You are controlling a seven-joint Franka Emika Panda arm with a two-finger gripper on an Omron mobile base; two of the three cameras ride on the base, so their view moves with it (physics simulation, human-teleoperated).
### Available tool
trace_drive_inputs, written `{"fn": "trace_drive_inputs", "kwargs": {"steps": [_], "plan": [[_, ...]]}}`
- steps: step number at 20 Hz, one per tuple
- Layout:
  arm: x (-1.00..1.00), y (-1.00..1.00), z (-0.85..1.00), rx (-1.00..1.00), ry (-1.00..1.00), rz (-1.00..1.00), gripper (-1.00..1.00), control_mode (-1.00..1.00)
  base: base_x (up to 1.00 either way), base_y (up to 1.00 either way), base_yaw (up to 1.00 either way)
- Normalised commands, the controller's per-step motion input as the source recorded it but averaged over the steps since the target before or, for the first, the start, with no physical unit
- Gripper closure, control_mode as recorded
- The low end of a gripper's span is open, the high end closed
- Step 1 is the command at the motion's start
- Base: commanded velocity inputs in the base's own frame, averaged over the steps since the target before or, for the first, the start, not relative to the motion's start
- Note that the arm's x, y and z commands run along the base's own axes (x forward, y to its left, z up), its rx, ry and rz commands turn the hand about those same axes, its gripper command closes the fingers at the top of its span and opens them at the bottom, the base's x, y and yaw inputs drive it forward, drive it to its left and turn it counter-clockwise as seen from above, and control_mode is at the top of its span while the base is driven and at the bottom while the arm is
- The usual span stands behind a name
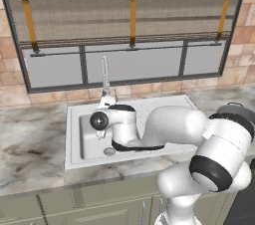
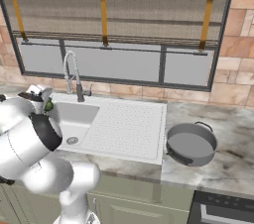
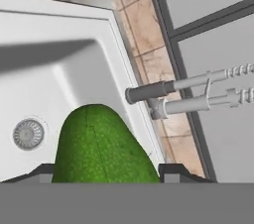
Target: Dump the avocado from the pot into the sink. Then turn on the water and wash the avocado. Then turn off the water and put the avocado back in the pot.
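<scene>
In the hand view the glossy dark green avocado point(image 3: 99, 143) sits between my two dark fingertips point(image 3: 173, 171), with the gripper point(image 3: 106, 174) shut on it. It hangs over the light grey sink point(image 3: 59, 69), with the round drain point(image 3: 28, 134) below it. In the right base view the gripper point(image 2: 45, 102) holds the avocado point(image 2: 49, 104) over the left part of the sink point(image 2: 74, 114), close to the faucet. The grey pot point(image 2: 191, 143) stands upright on the counter to the right of the sink, and its edge point(image 1: 236, 111) shows behind my arm.
The faucet point(image 2: 72, 74) rises at the back of the basin, close to my hand, and also appears as the faucet point(image 1: 105, 77) and the faucet point(image 3: 168, 89). A dotted drainboard point(image 2: 126, 126) lies between basin and pot. Marble counter point(image 1: 30, 144) extends left; a window lies behind.
</scene>
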Motion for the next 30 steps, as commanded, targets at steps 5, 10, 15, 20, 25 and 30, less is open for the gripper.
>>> {"fn": "trace_drive_inputs", "kwargs": {"steps": [5, 10, 15, 20, 25, 30], "plan": [[-0.92, 0.00, 1.00, 0.02, -0.01, -0.03, 1.00, -1.00, 0.00, 0.00, 0.00], [-1.00, 0.00, 1.00, 0.06, 0.00, -0.02, 1.00, -1.00, 0.00, 0.00, 0.00], [-0.95, -0.42, 0.83, 0.07, 0.01, -0.17, 1.00, -1.00, 0.00, 0.00, 0.00], [-0.28, -1.00, 0.56, 0.09, 0.14, -0.44, 1.00, -1.00, 0.00, 0.00, 0.00], [0.00, -1.00, 0.39, 0.09, 0.22, -0.53, 1.00, -1.00, 0.00, 0.00, 0.00], [0.11, -1.00, 0.15, 0.08, 0.15, -0.48, 1.00, -1.00, 0.00, 0.00, 0.00]]}}
